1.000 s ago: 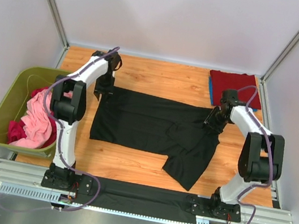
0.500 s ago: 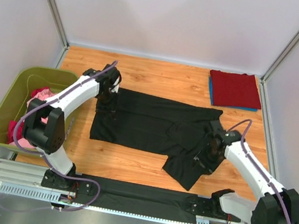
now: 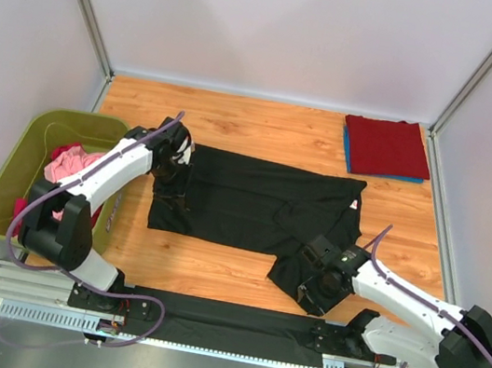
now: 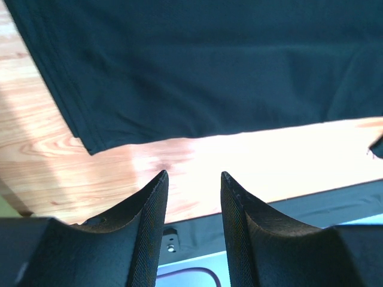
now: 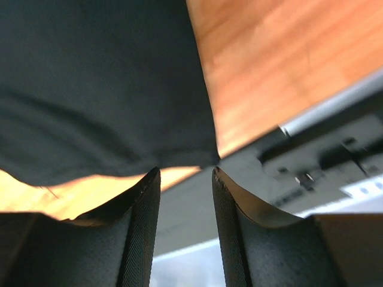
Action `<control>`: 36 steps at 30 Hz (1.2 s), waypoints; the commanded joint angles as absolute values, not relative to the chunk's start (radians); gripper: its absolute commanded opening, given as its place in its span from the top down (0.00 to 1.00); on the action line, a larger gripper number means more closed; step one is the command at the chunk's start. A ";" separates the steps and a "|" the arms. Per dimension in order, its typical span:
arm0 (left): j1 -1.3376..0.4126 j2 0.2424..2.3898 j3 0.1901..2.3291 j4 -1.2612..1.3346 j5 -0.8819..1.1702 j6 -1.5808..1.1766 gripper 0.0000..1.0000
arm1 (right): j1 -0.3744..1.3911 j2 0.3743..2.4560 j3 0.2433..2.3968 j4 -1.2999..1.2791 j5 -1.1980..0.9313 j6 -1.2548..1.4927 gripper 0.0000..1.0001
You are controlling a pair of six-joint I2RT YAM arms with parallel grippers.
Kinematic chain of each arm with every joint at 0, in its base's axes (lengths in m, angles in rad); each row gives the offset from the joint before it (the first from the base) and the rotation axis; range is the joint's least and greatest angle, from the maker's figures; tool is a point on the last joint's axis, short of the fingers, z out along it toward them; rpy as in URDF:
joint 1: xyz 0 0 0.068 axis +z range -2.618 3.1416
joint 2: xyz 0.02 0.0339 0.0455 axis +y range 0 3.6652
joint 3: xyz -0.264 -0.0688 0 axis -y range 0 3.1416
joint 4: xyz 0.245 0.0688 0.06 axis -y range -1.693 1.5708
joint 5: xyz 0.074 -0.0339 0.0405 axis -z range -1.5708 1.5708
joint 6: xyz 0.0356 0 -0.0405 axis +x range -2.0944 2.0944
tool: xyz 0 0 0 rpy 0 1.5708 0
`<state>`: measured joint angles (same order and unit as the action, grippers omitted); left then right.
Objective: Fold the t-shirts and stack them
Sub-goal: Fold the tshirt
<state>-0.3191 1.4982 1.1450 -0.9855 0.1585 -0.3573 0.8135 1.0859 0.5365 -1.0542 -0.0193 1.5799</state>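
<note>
A black t-shirt (image 3: 243, 202) lies spread flat on the wooden table, its white neck label (image 3: 353, 205) at the right end and one part hanging toward the front right. My left gripper (image 3: 174, 186) is open and empty over the shirt's left edge. The left wrist view shows the shirt (image 4: 197, 66), its near left corner ahead of the open left gripper (image 4: 192, 176). My right gripper (image 3: 306, 290) is open and empty over the shirt's front right part. The right wrist view shows that cloth (image 5: 102, 84) just beyond the right gripper (image 5: 185, 173). A folded dark red shirt (image 3: 387, 145) lies on a blue one (image 3: 347, 150).
An olive-green bin (image 3: 18, 160) at the left holds pink (image 3: 60, 195) and magenta (image 3: 28, 216) shirts. A black rail (image 3: 233, 319) runs along the table's front edge. Metal frame posts and white walls enclose the table.
My left gripper moved from the shirt's far left corner toward the front along its left edge. My right arm swung from the shirt's right end down to its front right part.
</note>
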 commanded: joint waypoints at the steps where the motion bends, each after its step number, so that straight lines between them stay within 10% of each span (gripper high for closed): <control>1: -0.318 1.454 1.129 -0.976 0.212 -0.342 0.52 | 0.821 1.049 0.496 -0.940 0.066 1.716 0.59; 36: -0.318 1.500 1.144 -0.983 0.210 -0.337 0.52 | 0.856 0.963 0.430 -1.020 0.137 1.807 0.69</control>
<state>-0.3191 1.4948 1.1149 -0.9855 0.2047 -0.3527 0.8425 0.9504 0.4385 -1.0508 0.0967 1.7626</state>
